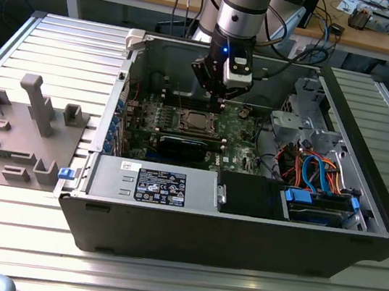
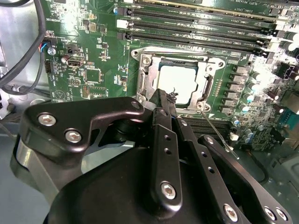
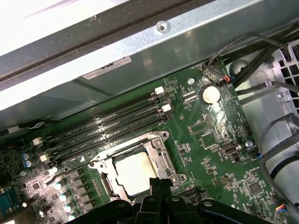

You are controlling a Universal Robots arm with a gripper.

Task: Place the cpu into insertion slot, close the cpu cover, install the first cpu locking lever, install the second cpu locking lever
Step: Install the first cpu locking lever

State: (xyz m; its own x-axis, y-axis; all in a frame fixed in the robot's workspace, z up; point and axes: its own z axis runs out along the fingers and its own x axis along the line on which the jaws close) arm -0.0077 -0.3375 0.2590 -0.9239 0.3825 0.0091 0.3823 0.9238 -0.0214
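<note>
- The gripper hangs in the upper centre of the exterior view, inside the open computer case. Its tip is just above the socket.
- In the second wrist view the fingers are drawn together to a narrow tip at the socket's edge. I cannot tell whether they pinch anything thin.
- The chip lies seated in the socket, and the cover frame looks folded down around it.
- A thin wire lever sticks out from the socket's corner, seemingly unlatched, so I judge the lever work is in hand.
- To do it well, press only on the wire, keep the tip off the chip and board, and swing the wire fully under its hook.
- A black label sits low in the exterior view, and a white sticker is on the case wall. The board carries fine white print, too small to read.
</note>
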